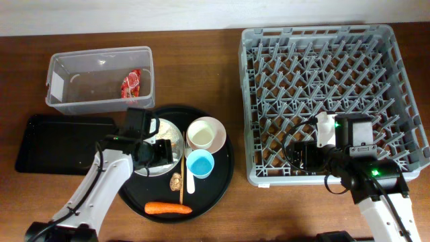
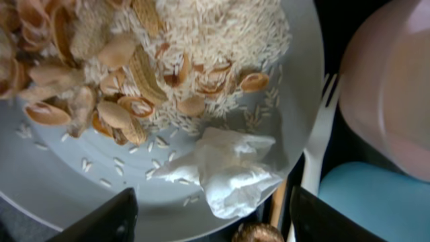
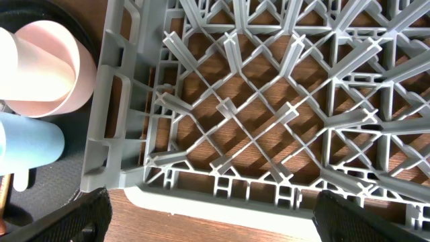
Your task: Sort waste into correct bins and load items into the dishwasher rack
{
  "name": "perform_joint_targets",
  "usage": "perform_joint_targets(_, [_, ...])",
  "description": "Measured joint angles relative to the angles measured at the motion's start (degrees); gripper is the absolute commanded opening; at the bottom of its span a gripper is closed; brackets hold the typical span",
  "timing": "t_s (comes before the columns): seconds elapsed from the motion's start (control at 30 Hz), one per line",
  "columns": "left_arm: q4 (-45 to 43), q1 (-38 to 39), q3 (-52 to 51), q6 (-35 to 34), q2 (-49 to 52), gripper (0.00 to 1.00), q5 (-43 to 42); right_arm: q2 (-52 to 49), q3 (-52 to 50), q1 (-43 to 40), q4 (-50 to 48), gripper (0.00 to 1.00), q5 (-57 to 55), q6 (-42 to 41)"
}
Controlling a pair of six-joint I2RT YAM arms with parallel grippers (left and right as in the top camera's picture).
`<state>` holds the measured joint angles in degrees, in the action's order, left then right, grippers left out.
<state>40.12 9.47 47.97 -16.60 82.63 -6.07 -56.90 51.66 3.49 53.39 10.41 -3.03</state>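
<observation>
White crumpled tissue [image 2: 228, 171] lies on white round plate [image 2: 74, 195] | left gripper [image 2: 216, 216], jaws apart, directly above it | right gripper [image 3: 213, 216], jaws apart, empty, over grey lattice dishwasher rack [image 3: 269, 134]

The overhead camera looks straight down on the whole desk [image 1: 201, 40]. The left wrist camera sits very close above the white plate [image 2: 67, 195], the right over a corner of the dishwasher rack [image 3: 107, 134]. Both show the blue cup [image 2: 376, 202].
</observation>
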Motion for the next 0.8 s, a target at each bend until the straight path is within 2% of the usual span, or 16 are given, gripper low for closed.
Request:
perform_joint_targets(0.1, [-1.66,0.0,-1.57,-1.03,0.0,0.6,0.0,0.0,0.0,0.0,0.0,0.99,0.0,-0.02])
perform_joint_targets(0.23, [-3.08,0.0,-2.12,-1.9,0.81,0.4,-0.04,0.0,0.0,0.0,0.0,0.99,0.0,0.02])
perform_joint_targets(0.33, [-4.46,0.0,-2.12,-2.08,1.9,0.36,-0.04,0.0,0.0,0.0,0.0,0.99,0.0,0.02])
perform_joint_targets(0.43, [-5.99,0.0,-2.12,-2.05,3.72,0.12,-0.13,0.0,0.0,0.0,0.0,0.99,0.0,-0.04])
perform_joint_targets(0.5, [-5.92,0.0,-2.16,-2.49,5.2,0.04,-0.28,0.0,0.0,0.0,0.0,0.99,0.0,0.02])
perform_joint_targets(0.67, [-5.42,0.0,-2.08,-2.49,5.57,0.01,-0.87,0.0,0.0,0.0,0.0,0.99,0.0,-0.04])
perform_joint_targets(0.8, [-0.72,0.0,0.9,-2.23,5.55,0.02,-1.07,0.0,0.0,0.0,0.02,0.99,-0.02,-0.02])
